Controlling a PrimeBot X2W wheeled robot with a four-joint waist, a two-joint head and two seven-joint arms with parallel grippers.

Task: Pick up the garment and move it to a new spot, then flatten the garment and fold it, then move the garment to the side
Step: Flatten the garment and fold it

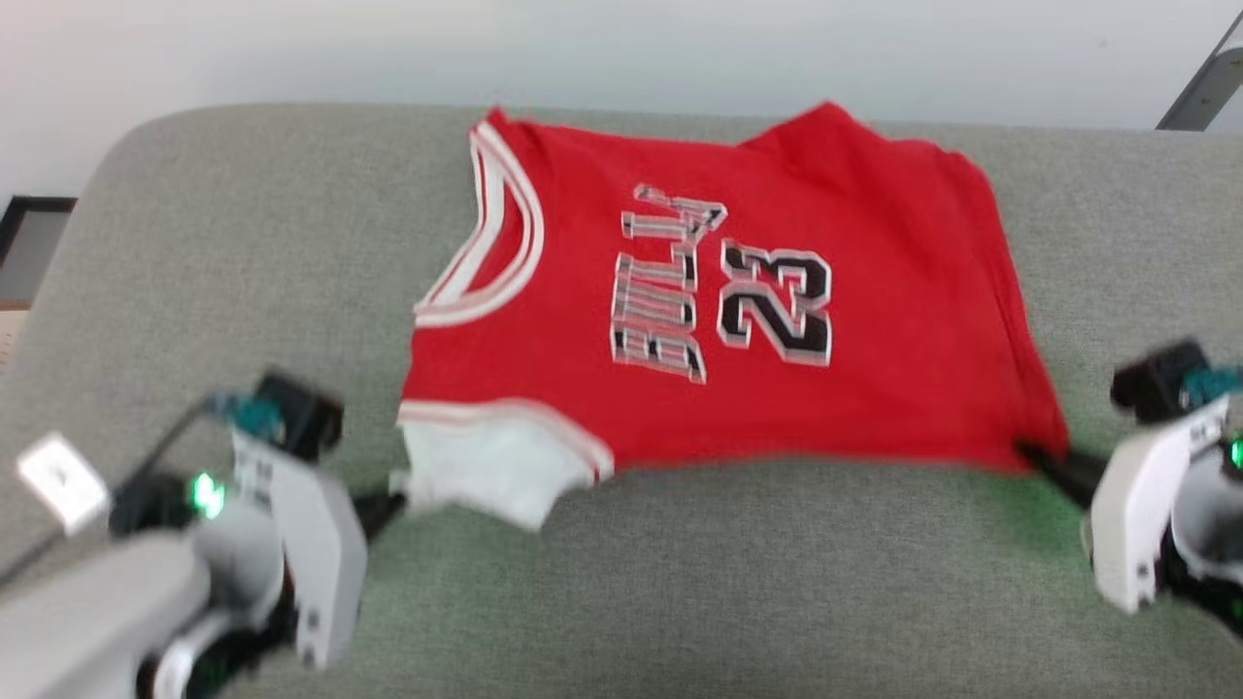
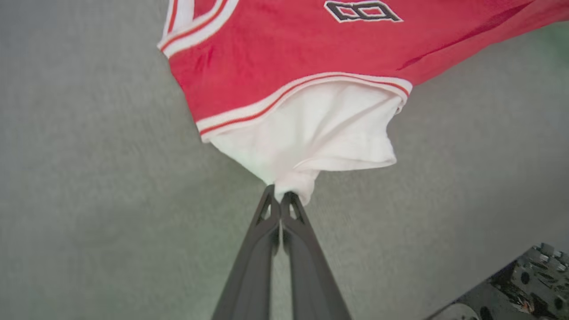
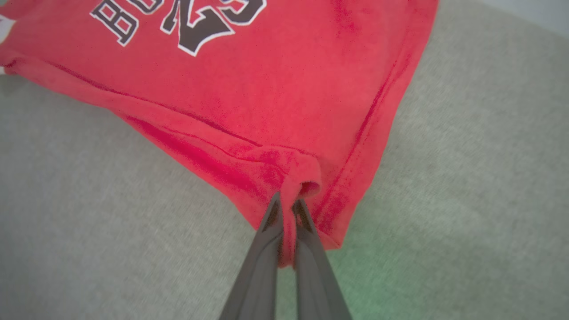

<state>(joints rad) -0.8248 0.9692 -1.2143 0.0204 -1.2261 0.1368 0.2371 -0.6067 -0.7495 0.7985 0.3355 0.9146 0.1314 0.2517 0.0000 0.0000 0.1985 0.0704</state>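
Left wrist view looks along the left gripper (image 2: 280,195), whose two long dark jaws are pressed together on a bunched tip of the white short sleeve (image 2: 320,129) of the red jersey shirt (image 2: 289,58). The sleeve is drawn to a point at the pinch, and red-and-white striped trim (image 2: 284,95) runs where it joins the red body. In the right wrist view the right gripper (image 3: 286,204) has its jaws closed in the same way, clamping a puckered fold of red cloth at the shirt's bottom corner, close to the hem. From the head view, which is somewhat blurred, both grippers sit nearest, one at the lower left and one at the right edge, each gripping one end of the shirt's near edge, which stretches between them. The shirt lies spread face up on the grey-green upholstered surface (image 1: 680,582), collar to the left and hem to the right, around the middle and reaching toward the far edge. Black white-outlined lettering (image 1: 658,301) and the number 23 (image 1: 775,306) run sideways across its chest. Beyond the far edge stands a pale wall (image 1: 583,49).
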